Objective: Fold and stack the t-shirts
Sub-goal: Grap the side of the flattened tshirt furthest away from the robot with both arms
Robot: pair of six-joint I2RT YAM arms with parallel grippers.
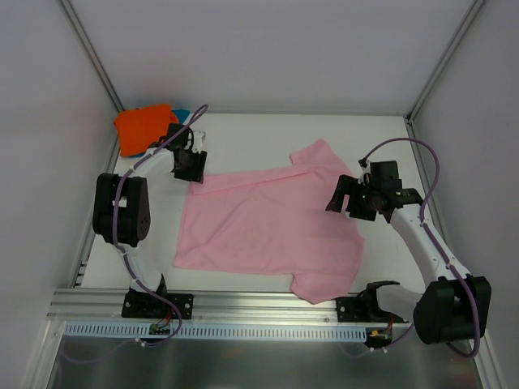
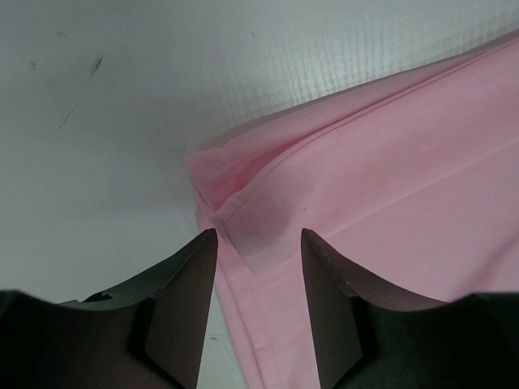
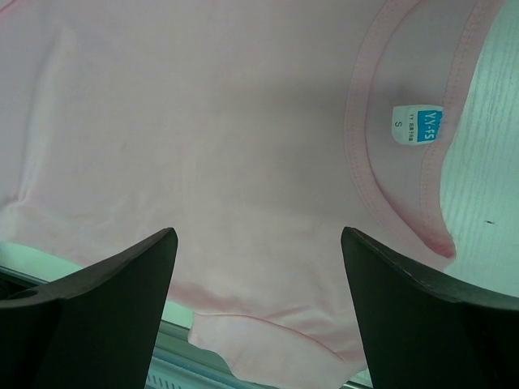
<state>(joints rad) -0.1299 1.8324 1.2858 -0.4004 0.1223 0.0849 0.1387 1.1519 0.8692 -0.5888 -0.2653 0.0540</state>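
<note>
**Item 1. Pink t-shirt** (image 1: 259, 227). It lies spread and mostly flat on the table (image 1: 324, 134), one layer, not yet folded as far as I can judge. Its long axis runs from one pincer to the other: hem toward the left pincer, collar toward the right pincer, and a sleeve out to either side of that line.

**Item 2. Left pincer** (image 1: 190, 172). Fingers are parted about halfway and pinch nothing. The far hem corner (image 2: 212, 212) lies directly under and just ahead of the tips. The cloth spreads away to the pincer's right, with bare table to its left. A doubled hem edge runs off from the corner, ahead and to the right.

**Item 3. Right pincer** (image 1: 339, 198). Fingers are spread wide and it is empty, hanging over the chest of the shirt. The collar (image 3: 361, 154) curves ahead and to its right, with the white neck tag (image 3: 413, 126) inside the curve.

**Item 4. Orange t-shirt** (image 1: 142, 128) and **teal t-shirt** (image 1: 183, 110). They sit bunched together beyond the left pincer on its outer side, well apart from the right pincer.

**Remarks.** The left pincer is the nearer to the hem corner and already lined up on it. My judgement is that a pinch there needs only a short drop and a squeeze. Any fold must then carry cloth either across the long axis or along it toward the collar.
</note>
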